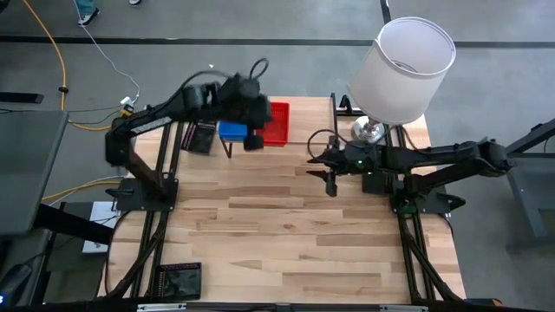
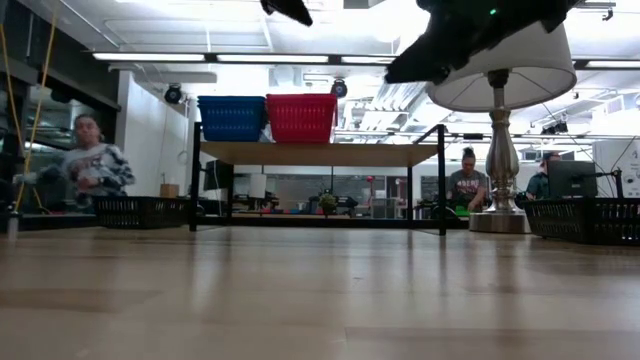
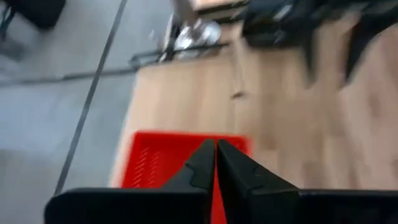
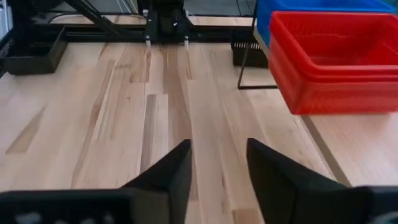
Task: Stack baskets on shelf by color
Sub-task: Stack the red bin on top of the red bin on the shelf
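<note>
A blue basket (image 2: 232,118) and a red basket (image 2: 300,118) stand side by side on the shelf's wood top (image 2: 320,153) at the table's far edge. In the high view the blue basket (image 1: 231,130) and red basket (image 1: 278,122) lie under my left arm. My left gripper (image 3: 215,163) is shut and hovers above the red basket (image 3: 155,165), high over it in the low view (image 2: 288,8). My right gripper (image 4: 217,165) is open over bare table in front of the shelf's right part, facing the red basket (image 4: 329,62).
One black basket (image 1: 200,138) sits on the table left of the shelf, another (image 1: 180,280) at the near left corner. A lamp with a white shade (image 1: 403,69) stands at the far right. People sit in the room behind (image 2: 95,165).
</note>
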### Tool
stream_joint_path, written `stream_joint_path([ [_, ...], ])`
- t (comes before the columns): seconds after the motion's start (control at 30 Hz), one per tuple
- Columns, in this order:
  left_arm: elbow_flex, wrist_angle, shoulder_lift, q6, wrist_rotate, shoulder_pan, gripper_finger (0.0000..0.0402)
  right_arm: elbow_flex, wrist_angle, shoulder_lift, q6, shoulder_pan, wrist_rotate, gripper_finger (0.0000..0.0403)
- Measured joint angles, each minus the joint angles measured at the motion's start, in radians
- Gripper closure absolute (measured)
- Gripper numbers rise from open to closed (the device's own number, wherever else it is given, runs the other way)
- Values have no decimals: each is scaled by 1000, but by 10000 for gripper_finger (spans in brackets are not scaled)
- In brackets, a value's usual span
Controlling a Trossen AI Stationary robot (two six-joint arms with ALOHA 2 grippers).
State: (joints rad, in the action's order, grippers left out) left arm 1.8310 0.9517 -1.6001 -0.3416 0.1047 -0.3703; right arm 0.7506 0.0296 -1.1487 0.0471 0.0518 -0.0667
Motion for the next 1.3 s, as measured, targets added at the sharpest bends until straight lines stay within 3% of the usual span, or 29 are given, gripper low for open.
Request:
stream_joint_path([
  [0.13,-290,-291,151,60,17,99,399,0,-123,-106,5,0,0,323],
  [0.27,-603,-636,313,139,129,223,401,0,-288,-208,21,3,-1,393],
  [0.4,-873,-983,423,177,251,362,401,0,-441,-286,32,24,-29,386],
  [0.53,-1056,-1253,468,202,362,470,401,16,-484,-336,29,66,-14,400],
  [0.73,-1169,-1399,470,240,438,561,401,103,-469,-415,22,106,-34,401],
  [1.0,-1195,-1398,468,245,515,626,402,243,-346,-517,40,132,-104,402],
  [1.3,-1196,-1382,467,260,542,696,401,286,-335,-532,38,162,-156,403],
])
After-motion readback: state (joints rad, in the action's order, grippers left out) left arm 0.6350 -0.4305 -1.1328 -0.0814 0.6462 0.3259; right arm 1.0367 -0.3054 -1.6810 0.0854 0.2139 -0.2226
